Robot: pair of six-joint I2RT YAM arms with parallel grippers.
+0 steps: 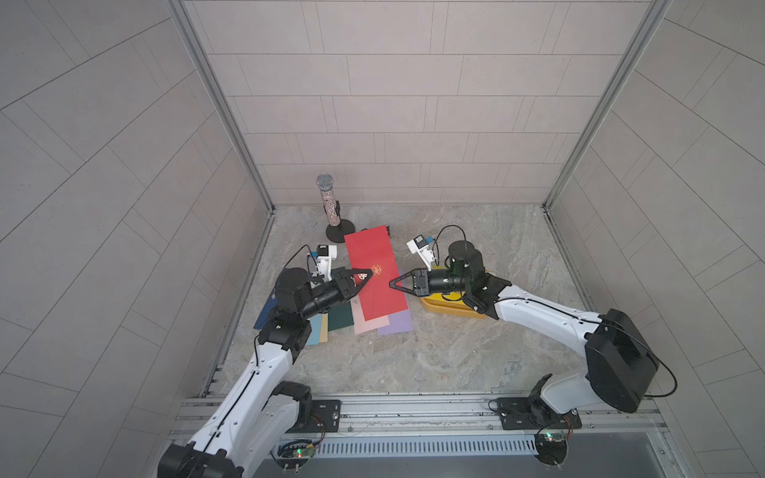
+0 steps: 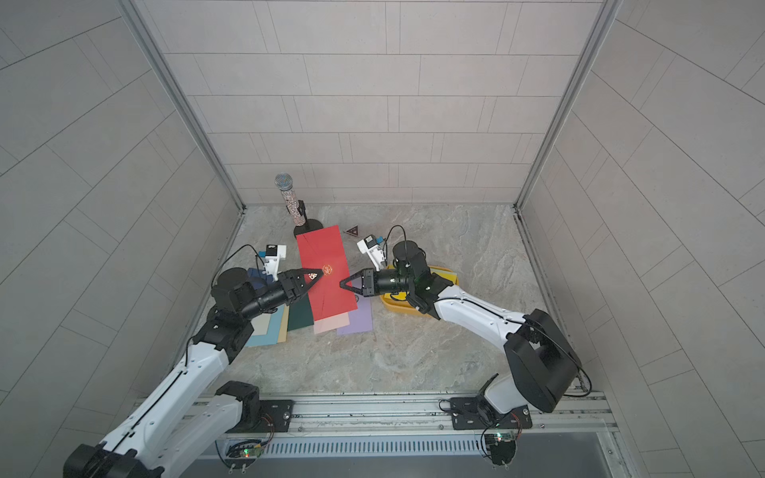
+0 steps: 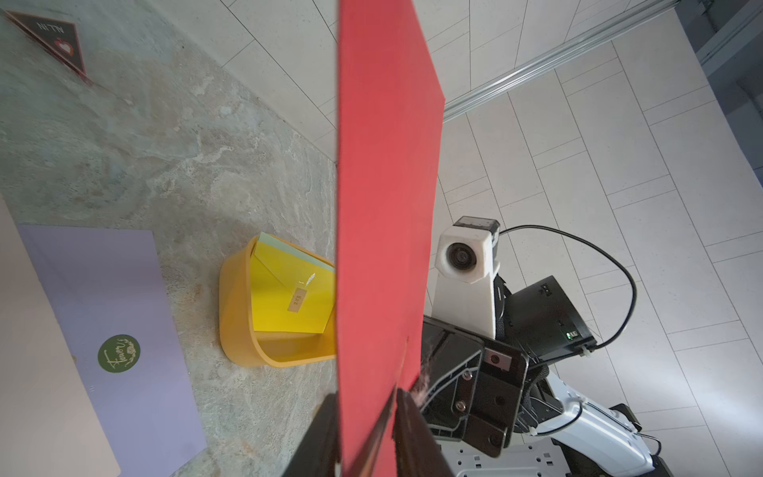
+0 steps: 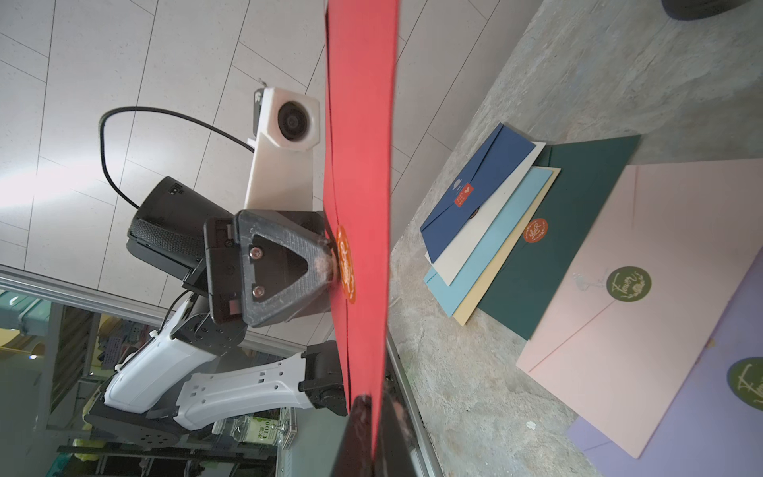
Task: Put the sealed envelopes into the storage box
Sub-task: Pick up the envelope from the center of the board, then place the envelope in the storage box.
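In both top views the red envelope (image 1: 374,289) (image 2: 329,285) is lifted off the table, long axis running from 12 to 6 o'clock. The left gripper (image 1: 366,276) (image 2: 318,276) meets it from 9 o'clock and the right gripper (image 1: 391,284) (image 2: 341,284) from 3 o'clock. The storage box (image 1: 439,309) (image 2: 393,305) sits at 3 o'clock of the envelope, mostly hidden under the right arm. More envelopes lie fanned at 6 to 7 o'clock, partly covered by the red one and the left arm. A microphone (image 1: 329,207) stands at 11 o'clock. In the left wrist view the red envelope (image 3: 384,206) runs between the left gripper's fingers (image 3: 413,433), one on each side; whether they press it I cannot tell. It cuts off part of the box (image 3: 235,314), where a yellow envelope (image 3: 289,305) leans inside. A lilac envelope (image 3: 103,297) lies flat nearby, and a triangular badge (image 3: 53,37) is cropped at the frame edge. In the right wrist view the right gripper (image 4: 371,406) is clamped on the envelope's edge, fingers largely out of frame. Beyond lie navy (image 4: 475,181), dark green (image 4: 578,231) and pink (image 4: 644,330) envelopes.
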